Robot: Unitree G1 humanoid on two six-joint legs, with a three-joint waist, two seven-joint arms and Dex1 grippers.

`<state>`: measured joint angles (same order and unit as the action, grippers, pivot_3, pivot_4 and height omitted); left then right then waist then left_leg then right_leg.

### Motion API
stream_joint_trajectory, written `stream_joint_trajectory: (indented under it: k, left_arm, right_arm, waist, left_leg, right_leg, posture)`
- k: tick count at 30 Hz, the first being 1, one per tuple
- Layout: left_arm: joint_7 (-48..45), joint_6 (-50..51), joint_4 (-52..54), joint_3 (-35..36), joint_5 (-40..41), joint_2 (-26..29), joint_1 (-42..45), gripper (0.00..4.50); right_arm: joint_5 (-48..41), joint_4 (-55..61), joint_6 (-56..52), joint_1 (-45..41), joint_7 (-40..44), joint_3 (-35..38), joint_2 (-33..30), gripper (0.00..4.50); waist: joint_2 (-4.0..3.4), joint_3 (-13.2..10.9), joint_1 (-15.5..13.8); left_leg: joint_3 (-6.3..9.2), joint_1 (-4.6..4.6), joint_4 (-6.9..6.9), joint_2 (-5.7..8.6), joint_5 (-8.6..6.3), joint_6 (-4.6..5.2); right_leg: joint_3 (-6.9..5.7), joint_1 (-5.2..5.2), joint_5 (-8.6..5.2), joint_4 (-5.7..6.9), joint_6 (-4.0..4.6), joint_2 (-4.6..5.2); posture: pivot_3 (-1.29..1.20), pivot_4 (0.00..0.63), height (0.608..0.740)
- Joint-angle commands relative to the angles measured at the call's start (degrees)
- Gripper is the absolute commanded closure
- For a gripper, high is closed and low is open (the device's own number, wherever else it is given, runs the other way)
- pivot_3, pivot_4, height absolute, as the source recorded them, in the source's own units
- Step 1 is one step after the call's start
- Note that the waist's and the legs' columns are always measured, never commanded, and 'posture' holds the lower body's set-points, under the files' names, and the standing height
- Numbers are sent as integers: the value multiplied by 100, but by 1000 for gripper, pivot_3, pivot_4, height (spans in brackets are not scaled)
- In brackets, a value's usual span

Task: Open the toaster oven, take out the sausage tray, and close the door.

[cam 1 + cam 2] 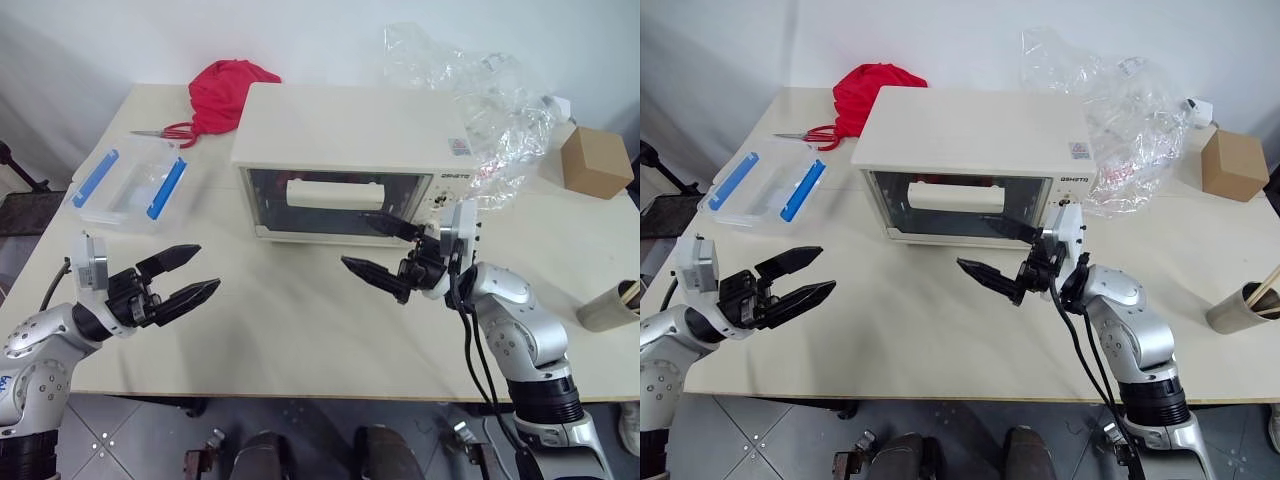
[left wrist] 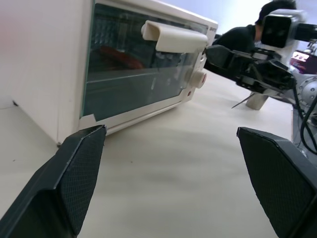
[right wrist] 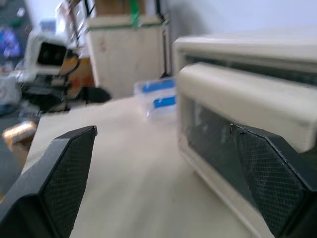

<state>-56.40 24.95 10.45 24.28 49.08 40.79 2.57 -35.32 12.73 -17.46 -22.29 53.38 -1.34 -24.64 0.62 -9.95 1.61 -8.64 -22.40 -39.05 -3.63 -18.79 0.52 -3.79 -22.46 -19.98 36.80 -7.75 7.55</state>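
2 sets of jaws stand spread, empty; the right gripper (image 1: 383,248) hovers just before the cream-white toaster oven's (image 1: 350,130) wide bar handle (image 1: 335,193), nearer than the left gripper (image 1: 185,275); glass door (image 1: 300,205) shut mid-desk.

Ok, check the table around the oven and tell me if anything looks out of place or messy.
Nothing is spilled or damaged. The toaster oven sits square with its door shut. The loosest items are a crumpled clear plastic bag bunched against its back right corner and a red cloth heaped over scissors behind it.
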Motion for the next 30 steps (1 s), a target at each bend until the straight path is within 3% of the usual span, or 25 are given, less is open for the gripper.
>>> stream_joint_trajectory:
  k: [1, 14, 22, 30]
  left_arm:
    - [-52, -98, 57, 205, -16, -7, -85, 7]
    - [-157, -80, 10, 101, -67, -19, -92, 7]
    - [-123, -69, -73, 155, -48, -63, -4, 7]
    - [291, 432, -423, 609, 640, -93, 839, 7]
  right_arm:
    - [-27, 233, -84, 195, 168, 71, -240, 0]
    - [430, -193, 63, -552, -585, 196, 66, 0]
    - [182, 101, 212, -348, -32, 190, 25, 0]
    - [796, 375, 1066, 488, 831, -189, -535, 0]
  waist:
    - [0, 0, -3]
    - [1, 0, 10]
    - [1, -1, 9]
    - [13, -3, -1]
  left_leg:
    - [0, 0, 0, -1, 0, 0]
    - [-9, 1, 0, -5, 5, -9]
    - [-9, 2, 0, -5, 5, -8]
    - [-5, 1, -1, -2, 5, -8]
  right_leg:
    - [0, 0, 0, 0, 0, 0]
    - [-1, -8, -5, 9, 10, -4]
    - [-1, -7, -5, 10, 10, -4]
    - [-5, -4, -5, 8, 10, -4]
  posture:
    - [0, 150, 740]
    - [0, 150, 740]
    - [0, 150, 740]
    - [0, 150, 740]
